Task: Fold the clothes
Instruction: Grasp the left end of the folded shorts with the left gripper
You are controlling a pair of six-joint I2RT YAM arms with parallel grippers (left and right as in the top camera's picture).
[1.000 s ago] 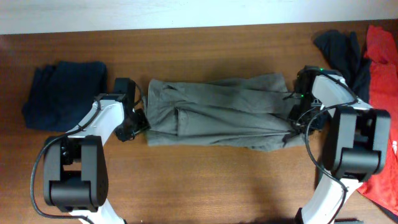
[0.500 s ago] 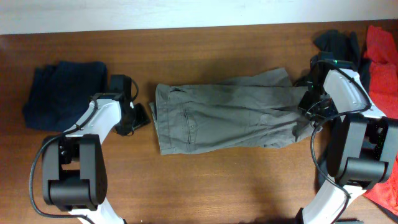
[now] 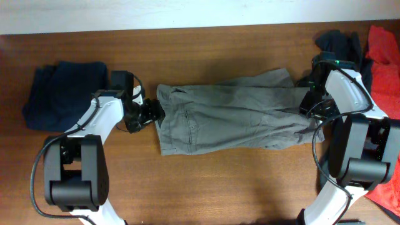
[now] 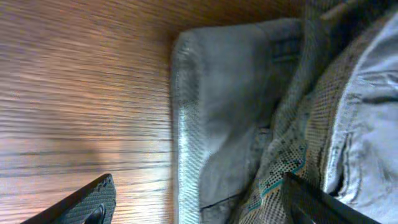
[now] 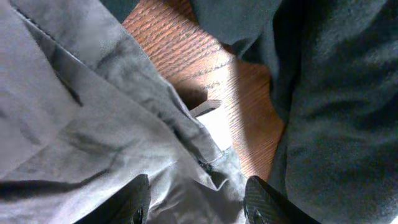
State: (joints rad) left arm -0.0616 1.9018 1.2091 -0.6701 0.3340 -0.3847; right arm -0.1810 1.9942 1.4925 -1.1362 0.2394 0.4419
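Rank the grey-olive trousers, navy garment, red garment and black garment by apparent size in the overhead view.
1. The grey-olive trousers.
2. The navy garment or the red garment: unsure, since the red one runs off frame.
3. The black garment, partly covered.

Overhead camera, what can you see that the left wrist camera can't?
Only the overhead view shows the whole grey-olive trousers lying between both arms, plus a navy garment on the left and a black garment and a red garment on the right. Only the left wrist view shows the weave of the waistband and the dotted lining inside it up close. Both show the trousers' waistband end, the wooden table and the open left gripper.
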